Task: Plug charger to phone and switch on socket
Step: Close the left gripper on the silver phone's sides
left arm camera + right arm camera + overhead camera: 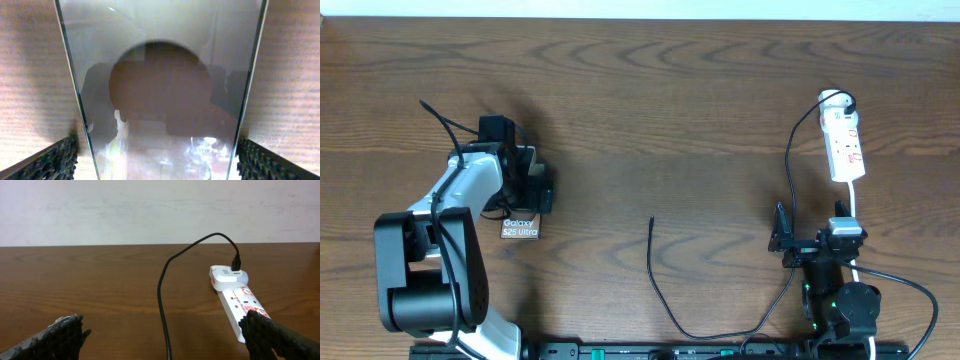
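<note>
Phone lies flat right between the left gripper's wide-open fingers, one pad beside each long edge. Right gripper is spread wide too, holding nothing. The charger cable runs out between its fingers, and the socket sits just ahead of the right-hand finger.

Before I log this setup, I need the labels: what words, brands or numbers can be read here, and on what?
"Galaxy S25 Ultra": white lettering at one end of the phone, overhead view.
Red marks on the power strip: too small and blurred to read in any view.
Nothing else readable.
</note>
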You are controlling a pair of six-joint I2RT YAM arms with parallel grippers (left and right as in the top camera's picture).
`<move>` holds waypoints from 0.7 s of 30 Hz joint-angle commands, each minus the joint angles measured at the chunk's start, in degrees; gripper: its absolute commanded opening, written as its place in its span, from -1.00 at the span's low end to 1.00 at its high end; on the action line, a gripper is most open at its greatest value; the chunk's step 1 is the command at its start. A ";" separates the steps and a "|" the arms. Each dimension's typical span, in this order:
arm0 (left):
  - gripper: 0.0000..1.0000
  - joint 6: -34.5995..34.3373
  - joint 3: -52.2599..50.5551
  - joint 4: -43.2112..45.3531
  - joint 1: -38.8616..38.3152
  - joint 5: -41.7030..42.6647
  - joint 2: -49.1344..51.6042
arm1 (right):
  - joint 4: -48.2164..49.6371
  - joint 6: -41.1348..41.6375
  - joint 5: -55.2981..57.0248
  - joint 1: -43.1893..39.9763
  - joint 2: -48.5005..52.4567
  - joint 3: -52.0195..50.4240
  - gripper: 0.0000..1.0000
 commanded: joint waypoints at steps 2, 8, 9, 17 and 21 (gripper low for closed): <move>0.97 0.39 -1.36 0.55 0.04 -0.35 0.87 | -0.24 0.35 -0.22 -0.33 -0.09 -0.07 0.99; 0.96 0.37 -1.36 0.98 0.04 -0.33 0.87 | -0.24 0.35 -0.22 -0.33 -0.09 -0.07 0.99; 0.96 0.37 -1.36 0.96 0.04 -0.35 0.87 | -0.24 0.35 -0.22 -0.33 -0.09 -0.07 0.99; 0.80 0.37 -1.36 0.96 0.04 -0.33 0.87 | -0.24 0.35 -0.22 -0.33 -0.09 -0.07 0.99; 0.75 0.37 -1.36 0.96 0.04 -0.33 0.87 | -0.24 0.35 -0.22 -0.33 -0.09 -0.07 0.98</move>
